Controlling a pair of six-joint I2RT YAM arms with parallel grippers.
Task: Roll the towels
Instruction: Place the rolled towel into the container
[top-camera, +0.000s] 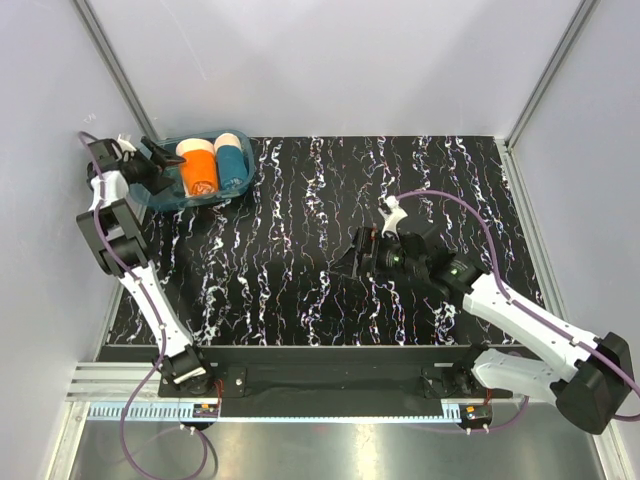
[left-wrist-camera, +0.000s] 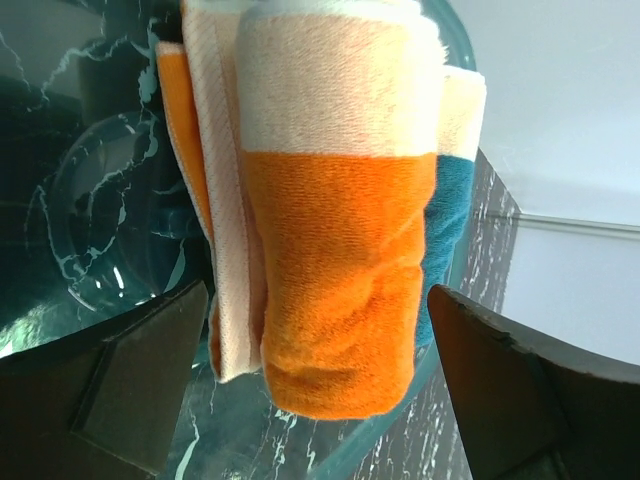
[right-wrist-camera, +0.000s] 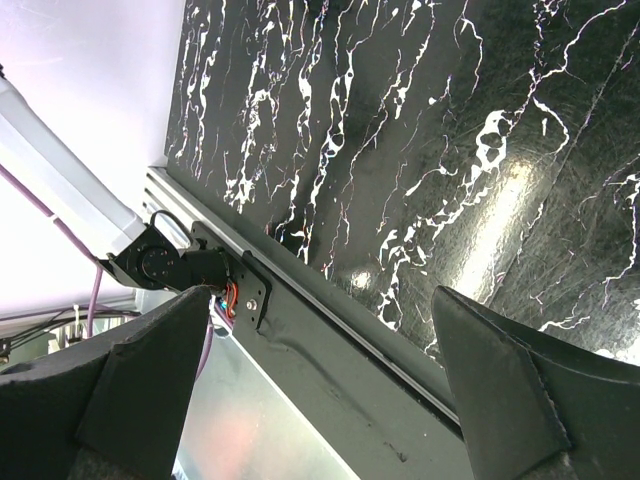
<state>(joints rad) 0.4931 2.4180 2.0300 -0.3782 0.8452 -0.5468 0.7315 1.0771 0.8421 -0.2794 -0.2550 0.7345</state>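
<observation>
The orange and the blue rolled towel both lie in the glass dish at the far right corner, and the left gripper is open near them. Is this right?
No. The top external view shows the glass dish at the far left corner, not the right. The orange towel and blue towel do lie in it, and the left gripper is open near them.

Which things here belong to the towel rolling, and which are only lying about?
Job:
orange towel, rolled
teal towel beside it
left gripper, open, next to them

Lying about:
glass bowl holding both towels
marbled table
right gripper, open and empty above the table
</observation>
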